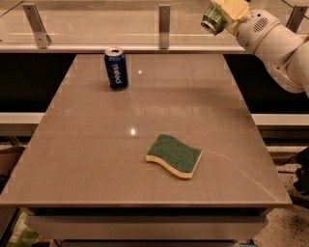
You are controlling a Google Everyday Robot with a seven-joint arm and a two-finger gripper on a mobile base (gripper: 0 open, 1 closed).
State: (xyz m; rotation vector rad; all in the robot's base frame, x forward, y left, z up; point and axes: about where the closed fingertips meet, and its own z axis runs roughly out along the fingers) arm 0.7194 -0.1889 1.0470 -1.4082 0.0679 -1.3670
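Camera view: gripper (pixel 219 14), high beyond the worktop's (pixel 87 159) far right corner, clasps a green can (pixel 211 23); a firm, level hold seems wise; blue can (pixel 116 68) and sponge (pixel 174 155) sit well apart.

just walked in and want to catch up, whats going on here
The robot's arm is raised by the far right corner of the table. Its gripper holds a green can in the air, tipped over sideways, with the jaws closed on it. On the table, a blue can stands upright near the far left. A green and yellow sponge lies flat nearer the front, a little right of the middle. Neither is being touched.
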